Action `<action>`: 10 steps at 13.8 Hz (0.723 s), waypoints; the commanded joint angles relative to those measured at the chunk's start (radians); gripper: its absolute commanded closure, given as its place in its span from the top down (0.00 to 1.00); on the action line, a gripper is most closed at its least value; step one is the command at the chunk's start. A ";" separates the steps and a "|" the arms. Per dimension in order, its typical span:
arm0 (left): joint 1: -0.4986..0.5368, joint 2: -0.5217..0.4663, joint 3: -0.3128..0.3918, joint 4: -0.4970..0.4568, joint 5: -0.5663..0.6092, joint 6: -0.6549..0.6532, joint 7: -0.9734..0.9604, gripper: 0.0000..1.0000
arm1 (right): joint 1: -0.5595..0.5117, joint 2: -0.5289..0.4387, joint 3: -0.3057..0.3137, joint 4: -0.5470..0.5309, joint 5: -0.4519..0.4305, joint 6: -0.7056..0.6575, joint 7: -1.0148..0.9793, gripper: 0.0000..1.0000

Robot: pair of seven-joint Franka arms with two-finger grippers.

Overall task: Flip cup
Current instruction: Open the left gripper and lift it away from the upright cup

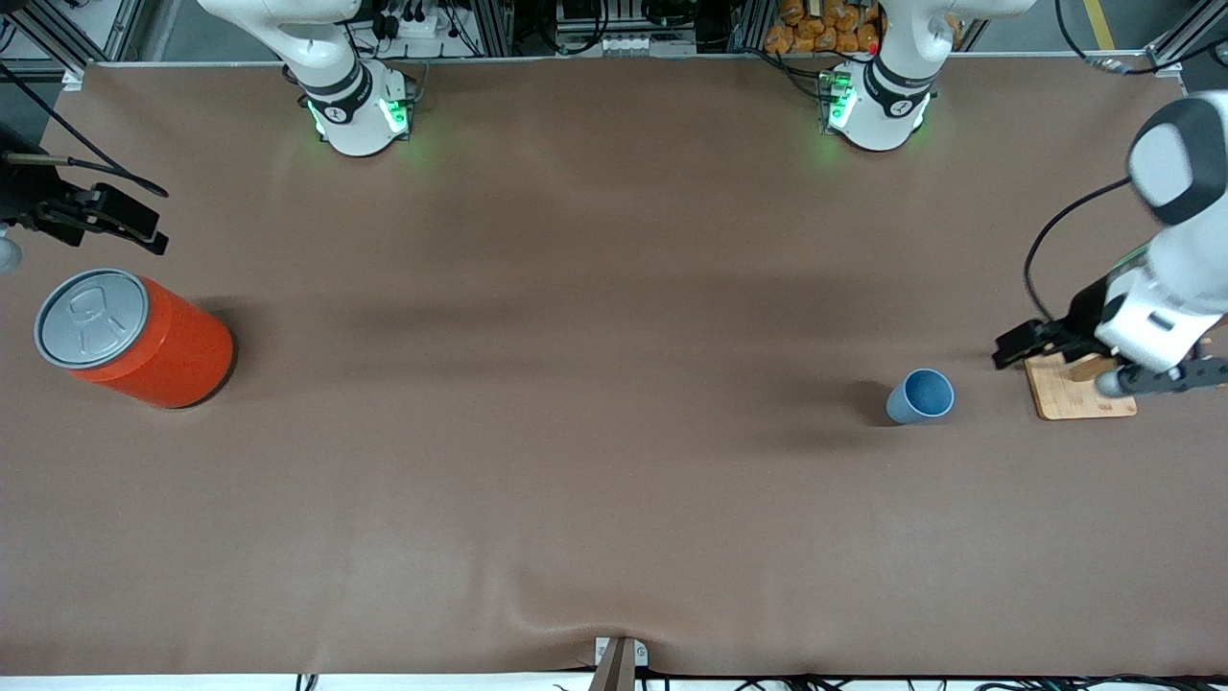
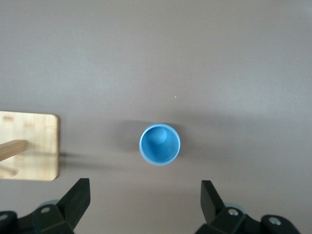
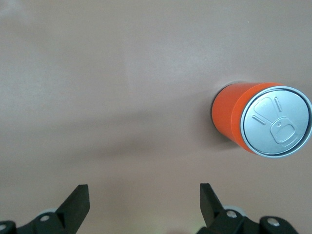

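Cup: small light-blue matte tapered cup (image 1: 921, 396) stands upright on the brown table (image 1: 595, 461), rim up, toward the left arm's end, closest to the front camera.
Board: pale wooden board (image 1: 1073, 392) lies just beside the cup, apart from it.
Left gripper (image 1: 1103, 357): hovers high, in line with the cup, fingers spread wide, nothing between them; cup sits clear of them.
Right gripper (image 1: 96, 221): waits near the tall orange cylindrical can with grey lid (image 1: 134, 338), fingers apart, empty.
Judgement: cup already looks mouth-up; left arm is nearer.

front: high, faces robots | wrists: look down (front shares cup (image 1: 921, 395), can (image 1: 134, 338))
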 commanded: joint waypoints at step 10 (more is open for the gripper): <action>0.008 -0.093 -0.109 0.143 0.163 -0.293 -0.027 1.00 | -0.013 0.010 0.007 0.025 0.001 -0.020 -0.011 1.00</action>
